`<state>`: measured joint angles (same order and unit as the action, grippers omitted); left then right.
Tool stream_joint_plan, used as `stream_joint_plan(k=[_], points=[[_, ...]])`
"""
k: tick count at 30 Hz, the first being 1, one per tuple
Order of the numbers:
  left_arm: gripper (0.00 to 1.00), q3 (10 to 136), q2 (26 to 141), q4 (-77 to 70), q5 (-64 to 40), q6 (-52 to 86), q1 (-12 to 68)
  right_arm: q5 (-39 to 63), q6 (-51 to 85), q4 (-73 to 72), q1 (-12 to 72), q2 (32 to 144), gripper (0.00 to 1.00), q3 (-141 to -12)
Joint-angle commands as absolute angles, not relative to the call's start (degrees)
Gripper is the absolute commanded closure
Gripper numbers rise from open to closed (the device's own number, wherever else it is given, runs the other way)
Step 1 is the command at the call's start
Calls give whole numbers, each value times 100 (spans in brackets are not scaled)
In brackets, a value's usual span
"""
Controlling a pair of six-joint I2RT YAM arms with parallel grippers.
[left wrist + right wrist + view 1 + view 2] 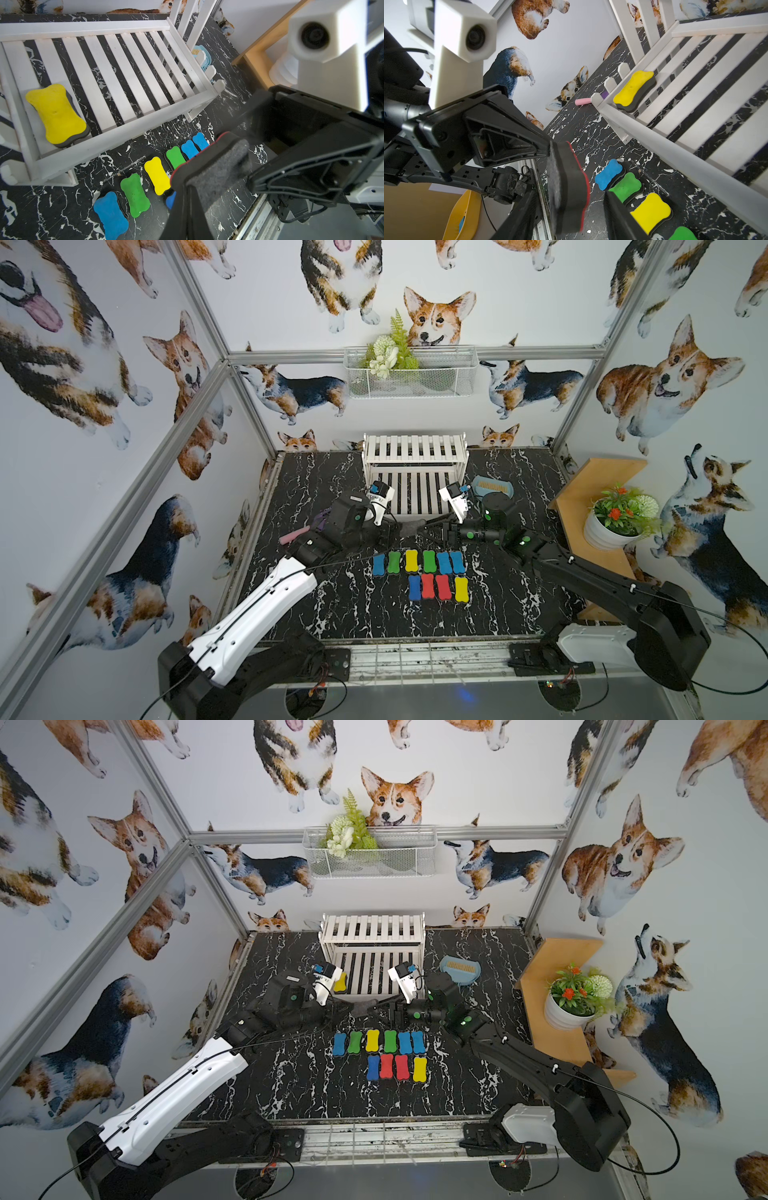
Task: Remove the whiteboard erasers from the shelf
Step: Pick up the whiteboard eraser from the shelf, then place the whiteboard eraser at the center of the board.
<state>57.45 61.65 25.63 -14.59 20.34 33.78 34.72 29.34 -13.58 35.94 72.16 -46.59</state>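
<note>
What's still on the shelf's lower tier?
One yellow eraser, flat at the left end of the shelf. Remaining slats bare. The upper tier covers the back strip in both top views.

Both top views look steeply down from high over the front edge of the table (332, 614) toward the back wall (270, 302), wide enough for the whole scene, with the shelf (415, 472) just above frame centre. The wrist cameras sit low and close, facing each other across the red eraser (218, 172). Both share the shelf's lower tier and the rows of erasers (609, 174).
</note>
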Motion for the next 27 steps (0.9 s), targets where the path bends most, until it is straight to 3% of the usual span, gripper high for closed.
stream_joint_plan(k=[1,5,6,7,10,13,15,19,24,27], points=[[100,5706,6128,2404,-1547,2118,3375,3568,2971,-1741,3686,7307,50,-4762],[100,5699,6141,2377,-1547,2246,3376,3436,2997,-1734,3727,7316,79,-4781],[86,5720,6135,2443,-1428,2295,3377,3383,2994,-1677,3727,7282,84,-4783],[61,5742,6097,2528,-1278,2355,3375,3326,2974,-1616,3727,7232,86,-4781],[25,5850,5841,2853,-657,2457,3366,3109,2882,-1259,3728,7027,89,-4775],[7,6070,5482,3349,124,2527,3284,2604,2611,-646,3907,6798,92,-4744],[1,6299,5306,3770,745,2532,3244,1828,2308,-156,4304,6670,93,-4726],[1,6802,5020,4418,1687,2397,3208,-144,1907,634,5424,6637,94,-4657],[1,7136,4921,4665,2105,2268,3208,-2169,1720,917,6863,7051,95,-4746],[1,7154,4942,4684,2118,2274,3208,-2786,1598,1033,7494,7585,95,-4932]])
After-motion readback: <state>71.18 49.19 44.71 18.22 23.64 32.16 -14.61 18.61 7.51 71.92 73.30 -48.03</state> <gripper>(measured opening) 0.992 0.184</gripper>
